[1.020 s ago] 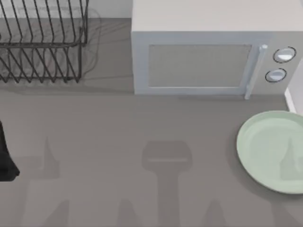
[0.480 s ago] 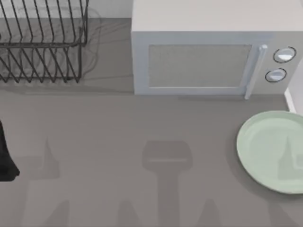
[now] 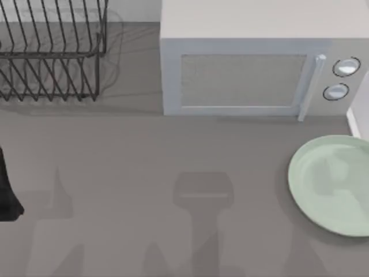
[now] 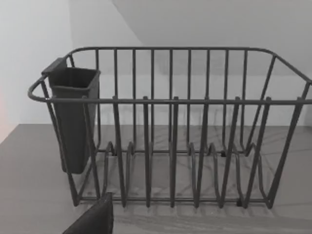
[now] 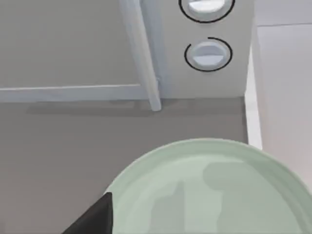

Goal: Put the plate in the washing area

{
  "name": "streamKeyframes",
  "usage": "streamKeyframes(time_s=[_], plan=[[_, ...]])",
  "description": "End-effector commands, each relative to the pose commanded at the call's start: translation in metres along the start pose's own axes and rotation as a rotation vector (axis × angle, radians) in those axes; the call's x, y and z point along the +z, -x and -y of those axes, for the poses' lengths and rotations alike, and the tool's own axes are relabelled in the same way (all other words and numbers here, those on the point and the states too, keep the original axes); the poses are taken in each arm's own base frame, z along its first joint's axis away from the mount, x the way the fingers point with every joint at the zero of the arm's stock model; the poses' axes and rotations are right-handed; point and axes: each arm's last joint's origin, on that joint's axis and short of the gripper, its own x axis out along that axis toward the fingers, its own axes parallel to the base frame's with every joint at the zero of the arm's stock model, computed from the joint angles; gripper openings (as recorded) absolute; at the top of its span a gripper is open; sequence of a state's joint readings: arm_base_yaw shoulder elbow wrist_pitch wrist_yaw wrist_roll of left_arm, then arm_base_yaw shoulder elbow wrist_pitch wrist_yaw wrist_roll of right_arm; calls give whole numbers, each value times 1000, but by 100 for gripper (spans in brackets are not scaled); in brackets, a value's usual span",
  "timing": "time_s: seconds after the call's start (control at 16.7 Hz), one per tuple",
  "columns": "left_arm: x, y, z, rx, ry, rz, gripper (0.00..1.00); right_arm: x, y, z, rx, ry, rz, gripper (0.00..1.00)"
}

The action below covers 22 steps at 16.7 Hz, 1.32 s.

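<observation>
The plate (image 3: pixel 331 184) is lying flat on the grey table (image 3: pixel 144 173) at the top view's right side, with part of it running past the picture's right edge. It is sitting just in front of the microwave (image 3: pixel 253 63), below the two round knobs (image 3: pixel 346 67) on that appliance's right end, and a soft shadow is falling across its pale mint-green face. In the right wrist view the plate (image 5: pixel 209 190) is showing as a broad curved disc, with the microwave's door handle (image 5: pixel 144 53) and the lower knob (image 5: pixel 208 53) beyond it. The washing area (image 3: pixel 353 123) is showing as a thin white angled edge at the right side of the top view, just beside the plate's far rim and next to the microwave's right end; the plate is resting outside it.

A dark piece of my left arm (image 3: pixel 7 190) is sitting at the left edge of the top view, well apart from the plate. Its wrist view is facing the black wire dish rack (image 4: pixel 170 131), which is standing at the table's far left corner with a dark cutlery cup (image 4: pixel 73 117) hanging on one end. Whether either gripper's jaws are released or clenched, I cannot tell. No brand, label or writing is readable on the microwave, the plate or the rack
</observation>
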State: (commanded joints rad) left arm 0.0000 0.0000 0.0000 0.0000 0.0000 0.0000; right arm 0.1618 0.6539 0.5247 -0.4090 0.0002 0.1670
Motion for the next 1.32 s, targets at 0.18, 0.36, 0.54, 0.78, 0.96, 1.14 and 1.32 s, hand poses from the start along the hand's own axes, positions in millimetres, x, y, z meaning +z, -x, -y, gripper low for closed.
streamKeyframes(time_s=[0.18,0.36,0.54,0.78,0.96,1.14,1.32], plan=[[0,0,0,0,0,0,100,32,-30,-20,3,-27,-267,100],[0,0,0,0,0,0,100,52,-74,-45,-25,-36,-529,100],[0,0,0,0,0,0,100,57,-121,-72,-75,-29,-754,100],[0,0,0,0,0,0,100,47,-168,-98,-144,-12,-955,100],[0,0,0,0,0,0,100,43,-183,-107,-171,-6,-1014,100],[0,0,0,0,0,0,100,42,-184,-107,-173,-6,-1018,100],[0,0,0,0,0,0,100,42,-184,-106,-174,-9,-1016,100]])
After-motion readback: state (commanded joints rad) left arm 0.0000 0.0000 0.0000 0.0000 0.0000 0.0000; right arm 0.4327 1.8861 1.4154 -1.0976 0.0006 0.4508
